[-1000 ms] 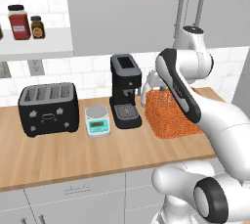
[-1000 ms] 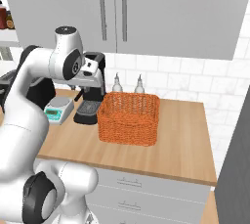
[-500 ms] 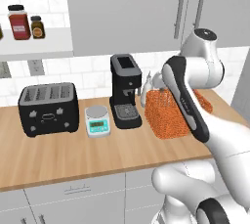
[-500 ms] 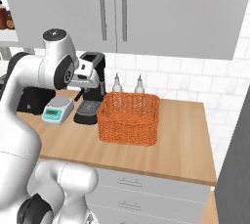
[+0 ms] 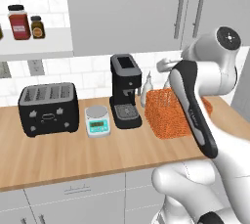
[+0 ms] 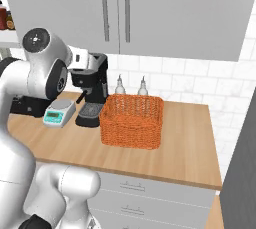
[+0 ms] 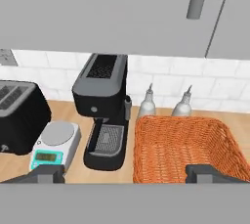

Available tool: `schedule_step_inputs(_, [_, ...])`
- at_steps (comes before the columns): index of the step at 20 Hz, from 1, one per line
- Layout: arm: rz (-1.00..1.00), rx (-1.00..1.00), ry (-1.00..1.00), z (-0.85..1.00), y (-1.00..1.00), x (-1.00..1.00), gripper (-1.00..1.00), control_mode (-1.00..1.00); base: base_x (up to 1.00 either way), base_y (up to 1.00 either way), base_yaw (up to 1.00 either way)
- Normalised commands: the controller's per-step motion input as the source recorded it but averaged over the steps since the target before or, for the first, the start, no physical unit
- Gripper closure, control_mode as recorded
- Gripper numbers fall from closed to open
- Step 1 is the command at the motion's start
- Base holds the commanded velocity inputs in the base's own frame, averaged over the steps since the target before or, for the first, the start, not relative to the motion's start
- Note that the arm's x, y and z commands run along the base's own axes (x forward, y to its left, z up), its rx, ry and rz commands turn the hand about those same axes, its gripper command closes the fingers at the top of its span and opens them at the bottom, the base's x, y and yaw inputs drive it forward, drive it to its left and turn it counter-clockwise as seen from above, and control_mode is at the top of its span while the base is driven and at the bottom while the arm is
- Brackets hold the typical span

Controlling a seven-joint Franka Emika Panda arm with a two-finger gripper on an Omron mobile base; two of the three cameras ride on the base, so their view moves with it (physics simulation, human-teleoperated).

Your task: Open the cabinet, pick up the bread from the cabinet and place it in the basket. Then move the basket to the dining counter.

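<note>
Gripper point(image 7: 125, 173) is hovering with jaws spread wide in front of the coffee machine and the basket point(image 6: 132, 121), which is resting on the wooden counter point(image 6: 187, 148) beneath the closed cabinet point(image 6: 170, 13).

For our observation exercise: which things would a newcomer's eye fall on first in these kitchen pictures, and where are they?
The orange woven rectangular basket stands out on the light wooden counter, right of the black coffee machine. Above hang the closed grey wall cabinet doors, and the big white robot arm rises before them.

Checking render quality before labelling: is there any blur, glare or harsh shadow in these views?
Left base view: sharp, even light, soft shadow under the toaster. Right base view: the basket weave is crisp, no glare. Hand view: the cabinet is flat grey, nothing blurred.
</note>
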Motion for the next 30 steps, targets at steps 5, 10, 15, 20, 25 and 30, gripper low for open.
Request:
schedule_step_inputs(5, [0.0,0.0,-0.31,0.97,-0.16,0.0,-1.0,-1.0,0.0,0.0,0.0])
schedule_step_inputs(10, [-0.09,0.0,-0.04,0.67,-0.43,0.0,-1.0,-1.0,0.0,0.0,0.0])
schedule_step_inputs(15, [-0.12,0.01,0.13,0.43,-0.46,0.22,-1.0,-1.0,0.0,0.0,0.0])
schedule_step_inputs(20, [-0.02,0.07,-0.01,0.31,-0.24,0.2,-1.0,-1.0,0.0,0.0,0.0])
schedule_step_inputs(25, [0.0,0.14,-0.02,0.26,-0.06,0.0,-1.0,-1.0,0.0,0.0,0.0])
schedule_step_inputs(30, [0.0,0.14,-0.01,0.0,0.0,0.03,-1.0,-1.0,0.0,0.0,0.0])
